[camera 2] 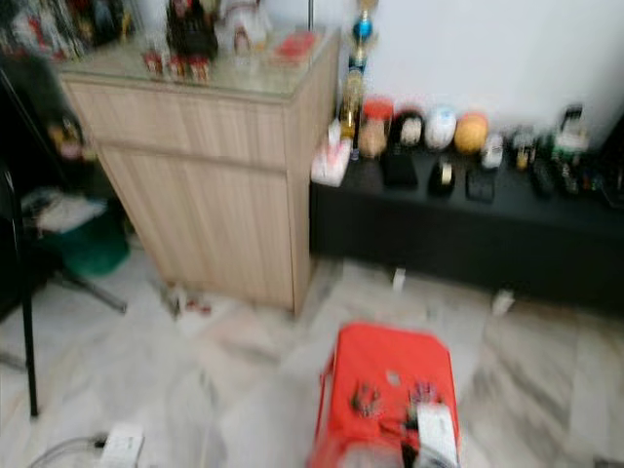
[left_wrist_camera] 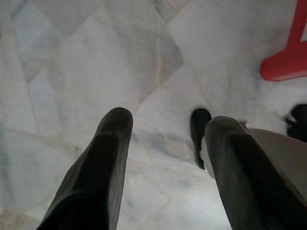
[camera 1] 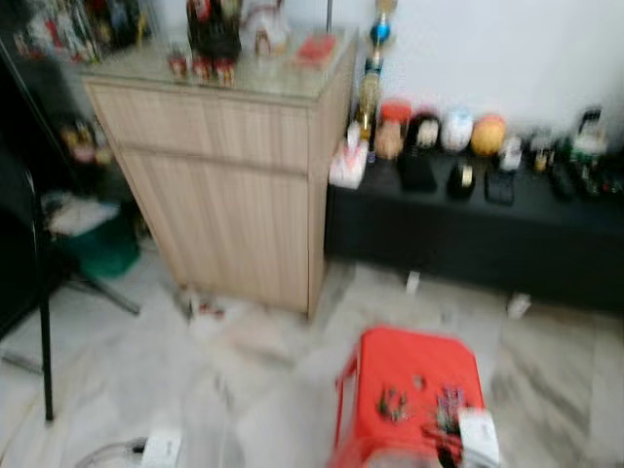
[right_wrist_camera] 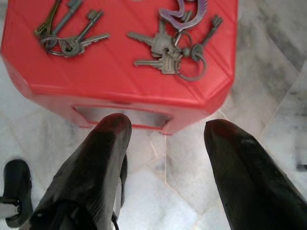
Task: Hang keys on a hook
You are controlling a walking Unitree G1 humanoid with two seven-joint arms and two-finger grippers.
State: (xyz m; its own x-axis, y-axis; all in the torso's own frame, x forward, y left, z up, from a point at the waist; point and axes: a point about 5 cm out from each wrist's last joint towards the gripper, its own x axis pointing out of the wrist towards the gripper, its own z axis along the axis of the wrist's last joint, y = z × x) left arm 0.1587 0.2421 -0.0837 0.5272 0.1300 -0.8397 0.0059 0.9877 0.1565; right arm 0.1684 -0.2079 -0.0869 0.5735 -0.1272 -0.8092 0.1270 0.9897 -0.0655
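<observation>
Two key bunches (right_wrist_camera: pixel 168 52) on red stool (right_wrist_camera: pixel 120 72), wooden cabinet (camera 1: pixel 234 185) beyond, both grippers' jaws wide, empty.

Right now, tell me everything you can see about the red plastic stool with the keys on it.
The red plastic stool stands upright on the pale marble floor, in front of the black low bench. Its flat square top has rounded corners, and a slot-like opening shows in the side below the rim. Two key bunches lie on it, apart: a plain metal bunch and one with a purple tag. The open right gripper hovers near its edge, touching nothing.
</observation>
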